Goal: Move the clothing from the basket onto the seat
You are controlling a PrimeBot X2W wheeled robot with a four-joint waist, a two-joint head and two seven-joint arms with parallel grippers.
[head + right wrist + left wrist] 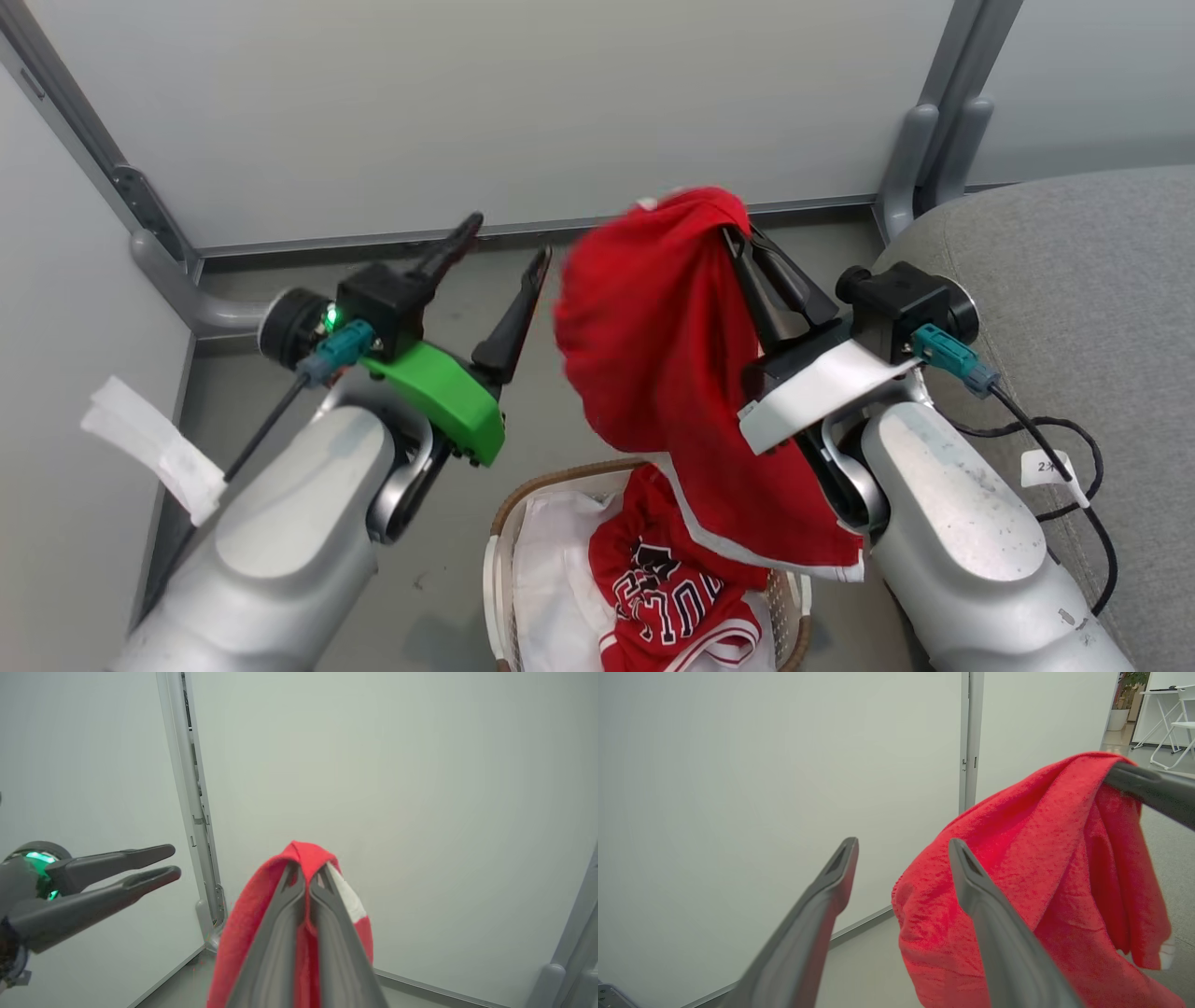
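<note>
Because the right pincer (738,229) is clamped shut on an upper fold, the red garment (653,327) hangs free above the basket (551,481), with its white-trimmed hem low over the contents; whether it clears the rim cannot be told. The left pincer (509,241) stands spread and empty beside the cloth, apart from it. A lettered jersey (667,588) lies in the basket on the white liner (551,560). The seat (1074,280) lies to the right. A black cable (1027,425) rests on it, and the right forearm (952,523) stands between cloth and cushion.
</note>
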